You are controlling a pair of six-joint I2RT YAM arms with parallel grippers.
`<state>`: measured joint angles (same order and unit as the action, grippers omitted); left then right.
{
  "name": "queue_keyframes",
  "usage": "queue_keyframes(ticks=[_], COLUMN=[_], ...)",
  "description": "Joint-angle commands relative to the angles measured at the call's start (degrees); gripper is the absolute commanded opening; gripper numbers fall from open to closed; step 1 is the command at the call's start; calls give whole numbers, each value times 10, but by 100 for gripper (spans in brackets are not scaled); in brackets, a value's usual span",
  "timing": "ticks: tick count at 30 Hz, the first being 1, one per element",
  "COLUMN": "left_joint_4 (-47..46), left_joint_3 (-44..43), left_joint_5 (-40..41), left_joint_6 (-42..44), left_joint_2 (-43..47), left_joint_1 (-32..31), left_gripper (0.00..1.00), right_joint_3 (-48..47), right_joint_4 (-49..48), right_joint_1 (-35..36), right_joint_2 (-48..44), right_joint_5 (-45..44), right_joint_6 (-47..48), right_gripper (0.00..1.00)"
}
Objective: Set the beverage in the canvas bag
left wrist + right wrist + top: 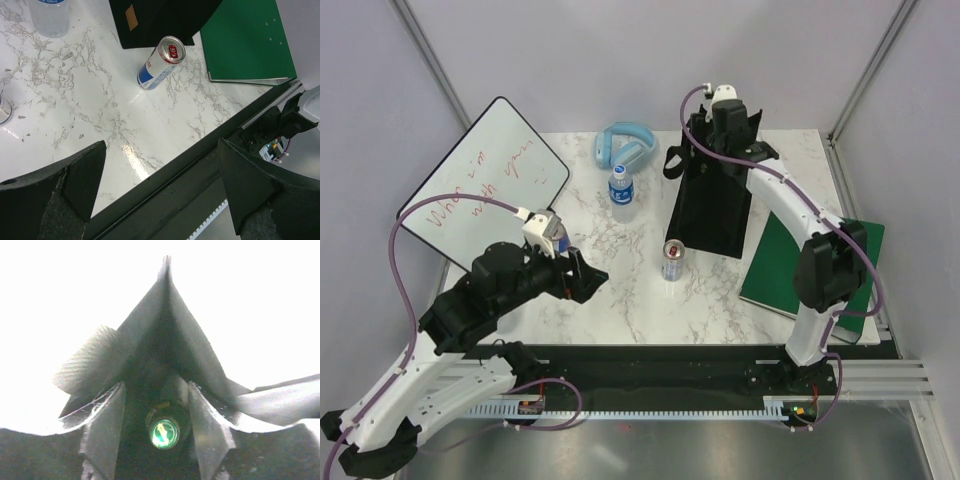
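The black canvas bag [712, 205] stands at the back middle of the table and also shows in the left wrist view [160, 20]. My right gripper [720, 125] is at its mouth, pointing down inside. In the right wrist view the right gripper [156, 390] is open, and a green-capped bottle [164, 433] sits deeper in the bag between and below the fingers, not touched by them. A red, blue and silver can [673, 258] stands in front of the bag [161, 63]. A water bottle [622, 187] stands left of the bag. My left gripper [582, 272] is open and empty high over the front left of the table.
Blue headphones [625, 148] lie behind the water bottle. A whiteboard [485, 180] leans at the back left. A flat green book [810, 265] lies right of the bag, also seen in the left wrist view [245, 40]. The black rail [650, 365] runs along the near edge.
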<state>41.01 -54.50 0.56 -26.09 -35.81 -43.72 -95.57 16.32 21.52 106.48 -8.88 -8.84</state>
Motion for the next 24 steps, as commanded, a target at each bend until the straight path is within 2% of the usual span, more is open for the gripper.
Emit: queue_keyframes(ticks=[1, 7, 14, 18, 21, 24], left_joint_4=[-5, -5, -5, -5, -5, -4], left_joint_3=[-24, -26, -23, -19, -17, -16], left_joint_5=[1, 3, 8, 8, 8, 9], left_joint_6=[15, 17, 16, 12, 10, 9], left_joint_2=[7, 9, 18, 21, 19, 19], left_joint_1=[2, 2, 1, 1, 1, 2], left_gripper=[99, 99, 99, 99, 99, 99], right_joint_3=[-73, -89, -126, -117, -103, -67], right_joint_4=[70, 120, 211, 263, 300, 314], right_joint_1=[-2, -2, -1, 11, 37, 91], right_joint_2=[-72, -137, -207, -260, -278, -295], right_joint_5=[5, 25, 88, 130, 136, 94], right_joint_6=[-21, -28, -46, -70, -85, -99], right_gripper=[62, 67, 68, 70, 78, 85])
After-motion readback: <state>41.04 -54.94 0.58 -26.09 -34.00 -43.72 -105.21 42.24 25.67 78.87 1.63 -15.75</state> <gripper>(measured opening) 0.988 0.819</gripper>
